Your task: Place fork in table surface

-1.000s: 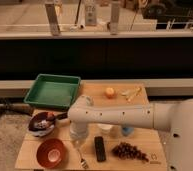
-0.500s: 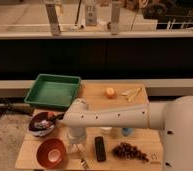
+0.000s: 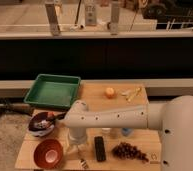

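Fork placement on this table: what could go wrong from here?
The claw hangs low between the red bowl and the black remote, so it might bump either. The fork appears close to the front edge of the table surface and could slip off.

Tray [image 3: 52, 91] sits back-left on the surface [image 3: 93, 96], w/ a round fruit [image 3: 109, 92] and sticks [image 3: 131, 94] to its right. Filled bowl [image 3: 41, 124] at left edge, empty bowl [image 3: 48, 153] in front. Hand [image 3: 74, 149] hangs just right of empty bowl, fork [image 3: 82, 161] beneath (contact unclear); remote [image 3: 100, 148], then grapes [image 3: 130, 150], further right.
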Controlling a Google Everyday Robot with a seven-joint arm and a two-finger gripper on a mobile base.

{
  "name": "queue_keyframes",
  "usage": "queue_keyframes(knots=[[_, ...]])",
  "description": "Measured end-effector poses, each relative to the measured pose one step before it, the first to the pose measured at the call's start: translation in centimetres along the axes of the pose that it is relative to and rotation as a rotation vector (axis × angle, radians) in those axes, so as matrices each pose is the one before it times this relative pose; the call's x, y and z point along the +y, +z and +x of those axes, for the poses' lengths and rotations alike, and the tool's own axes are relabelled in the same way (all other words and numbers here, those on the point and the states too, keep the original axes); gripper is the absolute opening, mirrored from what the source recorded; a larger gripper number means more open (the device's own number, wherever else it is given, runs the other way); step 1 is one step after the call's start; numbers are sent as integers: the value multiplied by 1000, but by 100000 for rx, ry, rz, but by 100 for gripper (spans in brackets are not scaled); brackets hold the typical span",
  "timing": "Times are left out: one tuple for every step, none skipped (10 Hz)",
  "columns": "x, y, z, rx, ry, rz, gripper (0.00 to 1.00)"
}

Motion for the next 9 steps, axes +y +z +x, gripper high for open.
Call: queue_keyframes(knots=[[225, 672, 76, -807, -547, -994, 79], [82, 345, 112, -434, -41, -329, 76], [203, 268, 113, -416, 388, -239, 66], [143, 41, 77, -65, 499, 60, 54], [142, 27, -21, -277, 236, -391, 47], [-51, 52, 35, -44, 162, -99, 35], [-123, 74, 44, -47, 66, 193, 27], [-101, 52, -1, -294, -126, -51, 25], [-7, 43, -24, -260, 21, -50, 24]])
